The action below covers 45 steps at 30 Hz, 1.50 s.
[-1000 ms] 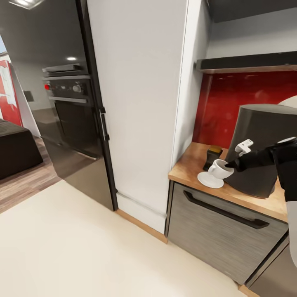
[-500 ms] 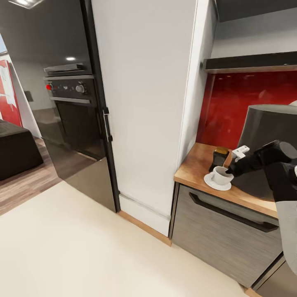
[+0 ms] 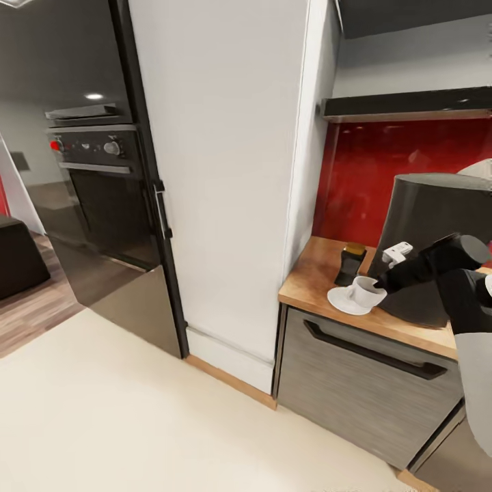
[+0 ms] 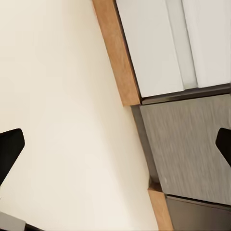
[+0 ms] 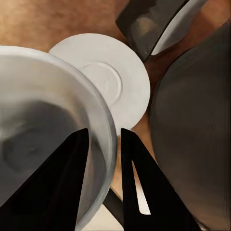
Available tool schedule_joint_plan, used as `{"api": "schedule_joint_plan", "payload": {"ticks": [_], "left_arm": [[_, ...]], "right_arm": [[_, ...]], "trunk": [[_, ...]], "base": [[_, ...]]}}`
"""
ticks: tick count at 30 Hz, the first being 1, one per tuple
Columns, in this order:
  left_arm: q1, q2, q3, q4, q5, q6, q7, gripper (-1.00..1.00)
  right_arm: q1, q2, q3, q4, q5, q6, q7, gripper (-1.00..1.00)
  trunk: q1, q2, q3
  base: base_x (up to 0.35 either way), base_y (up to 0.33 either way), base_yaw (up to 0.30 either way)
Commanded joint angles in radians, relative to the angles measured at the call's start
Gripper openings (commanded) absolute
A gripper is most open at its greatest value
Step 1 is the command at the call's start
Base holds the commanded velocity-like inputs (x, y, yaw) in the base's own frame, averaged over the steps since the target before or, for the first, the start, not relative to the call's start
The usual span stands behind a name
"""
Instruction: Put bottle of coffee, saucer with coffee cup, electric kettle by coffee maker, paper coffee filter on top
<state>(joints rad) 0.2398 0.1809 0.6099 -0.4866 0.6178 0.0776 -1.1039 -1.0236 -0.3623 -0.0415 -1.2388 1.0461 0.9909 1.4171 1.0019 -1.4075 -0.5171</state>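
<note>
On the tan kitchen countertop (image 3: 311, 277), the tall dark coffee maker (image 3: 437, 246) stands at the right. The small bottle of coffee (image 3: 350, 263) with its golden cap stands just left of it. In front lies the white saucer (image 3: 339, 301). The white coffee cup (image 3: 367, 292) stands upright over the saucer's right part; I cannot tell if it rests on it. My right gripper (image 3: 379, 279) is shut on the cup's rim. In the right wrist view the gripper (image 5: 105, 134) pinches the cup (image 5: 43, 130), with the saucer (image 5: 113, 82), bottle (image 5: 149, 21) and coffee maker (image 5: 192, 139) beyond. My left gripper (image 4: 115, 147) hangs open over the floor. The black kitchen shelf (image 3: 410, 106) sits above.
A tall white cabinet (image 3: 225, 171) stands left of the counter, with a black oven column (image 3: 102, 184) beyond it. A grey drawer (image 3: 362, 372) with a black handle sits under the worktop. Cream floor (image 3: 137, 410) spreads in front. A red backsplash (image 3: 362, 178) backs the counter.
My right gripper has lowered the cup from a tilted hold above the saucer down onto the saucer's right side. The head camera has also swung, shifting the whole picture.
</note>
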Motion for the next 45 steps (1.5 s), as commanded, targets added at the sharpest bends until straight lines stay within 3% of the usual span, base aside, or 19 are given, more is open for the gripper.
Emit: {"api": "schedule_joint_plan", "payload": {"ticks": [1, 34, 45], "left_arm": [[0.001, 0.0, -0.001, -0.001, 0.006, 0.008, -0.003, 1.0], [0.0, 0.006, 0.002, 0.0, 0.005, 0.004, -0.002, 1.0], [0.0, 0.006, 0.003, 0.0, 0.005, 0.004, -0.002, 1.0]], "right_arm": [[-0.001, 0.0, 0.0, -0.001, 0.009, 0.009, 0.011, -1.0], [-0.001, 0.001, 0.0, 0.006, 0.008, 0.01, 0.014, -1.0], [-0.001, 0.012, 0.0, 0.007, 0.009, 0.01, 0.014, -1.0]], "trunk": [[0.0, -0.001, -0.001], [0.0, -0.001, 0.011], [0.0, -0.001, 0.015]], "base": [[0.056, 0.137, -0.087], [0.099, 0.128, -0.119], [0.127, 0.15, -0.1]]}}
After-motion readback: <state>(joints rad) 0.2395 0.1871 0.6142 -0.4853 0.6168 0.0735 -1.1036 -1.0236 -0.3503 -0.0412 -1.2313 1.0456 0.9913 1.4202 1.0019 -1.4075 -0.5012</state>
